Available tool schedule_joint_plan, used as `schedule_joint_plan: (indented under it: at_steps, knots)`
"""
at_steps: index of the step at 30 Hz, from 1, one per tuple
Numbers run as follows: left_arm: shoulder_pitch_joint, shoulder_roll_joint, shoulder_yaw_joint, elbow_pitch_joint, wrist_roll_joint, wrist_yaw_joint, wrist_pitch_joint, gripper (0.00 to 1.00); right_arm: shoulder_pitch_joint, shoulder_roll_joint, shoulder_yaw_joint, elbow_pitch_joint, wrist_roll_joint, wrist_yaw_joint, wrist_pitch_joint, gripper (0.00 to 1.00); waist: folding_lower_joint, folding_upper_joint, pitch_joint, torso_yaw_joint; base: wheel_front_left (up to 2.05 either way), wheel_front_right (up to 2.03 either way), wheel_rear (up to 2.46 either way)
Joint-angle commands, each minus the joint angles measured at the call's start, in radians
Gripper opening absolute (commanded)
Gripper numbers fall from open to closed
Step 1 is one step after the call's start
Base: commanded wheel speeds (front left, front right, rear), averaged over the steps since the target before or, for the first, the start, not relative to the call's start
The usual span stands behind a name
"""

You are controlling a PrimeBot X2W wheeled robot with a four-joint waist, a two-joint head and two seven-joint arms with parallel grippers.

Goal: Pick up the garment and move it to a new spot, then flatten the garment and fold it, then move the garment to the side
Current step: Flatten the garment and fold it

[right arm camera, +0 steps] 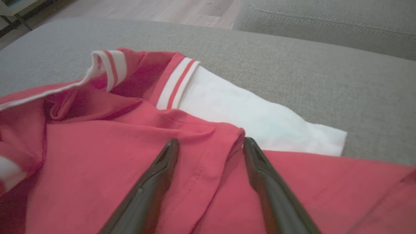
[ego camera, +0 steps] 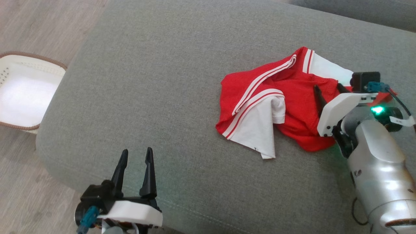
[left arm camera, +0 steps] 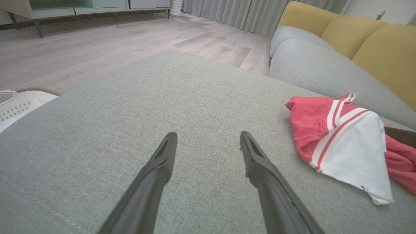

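A: Head view first. Where does it sit, and what might go wrong?
B: The garment (ego camera: 294, 107), red with white panels and stripes, lies crumpled on the grey cushion (ego camera: 156, 97), towards the robot's right. The right gripper (ego camera: 327, 85) hangs over its right part, jaws spread wide, holding nothing. I judge the risk is pinching one loose layer, so the rest trails or slips out on the lift
A: And the left one?
B: The left gripper (ego camera: 136, 150) hovers at the cushion's near edge, well apart from the cloth, wide open and empty. The white basket (ego camera: 35, 58) stands on the floor (ego camera: 19, 182) beside the cushion's left edge; a long carry that way could drop the cloth over the side. The right forearm (ego camera: 377, 156) covers the garment's right corner
A: Left wrist view?
B: Its two fingers (left arm camera: 156, 175) point at bare cushion. The garment lies off to the right, cut by the frame edge. A dark tip (left arm camera: 401, 135) there is probably the other arm's finger, but too little shows to be sure
A: Right wrist view?
B: The open fingers straddle a red fold, close above the cloth; whether the tips touch it I cannot tell. Folds hide how many layers lie beneath, and the left side is blurred. Closing here might also catch the white panel (right arm camera: 247, 120) beyond, bunching things up for the flattening
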Motion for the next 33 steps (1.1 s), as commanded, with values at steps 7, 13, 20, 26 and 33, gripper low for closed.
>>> schedule_joint_plan:
  at_steps: [7,13,20,26,33]
  knots:
    - [-0.048,0.001,0.041,-0.012,0.016,-0.006,-0.016,1.00,-0.079,0.029,0.073,0.033,0.052,0.007,-0.031,0.40,-0.0002,0.0000,0.010,-0.013,0.00,0.00,0.00]
    - [-0.055,-0.001,0.043,-0.007,0.021,-0.009,-0.017,1.00,-0.114,0.026,0.118,0.063,0.078,0.007,-0.083,0.00,-0.0002,0.0000,0.018,-0.033,0.00,0.00,0.00]
    - [-0.048,0.007,0.053,-0.005,0.022,-0.003,-0.018,1.00,-0.158,0.002,0.178,0.063,0.099,0.007,-0.172,0.00,-0.0002,0.0000,-0.011,-0.084,0.00,0.00,0.00]
    - [-0.038,0.021,0.053,-0.009,0.022,0.000,-0.013,1.00,-0.187,-0.057,0.239,0.036,0.117,0.007,-0.228,0.00,-0.0002,0.0000,-0.058,-0.143,0.00,0.00,0.00]
    - [-0.004,0.042,0.053,-0.020,0.017,0.012,0.003,1.00,-0.131,-0.113,0.345,-0.058,0.157,0.007,-0.274,0.00,-0.0002,0.0000,-0.119,-0.213,0.00,0.00,0.00]
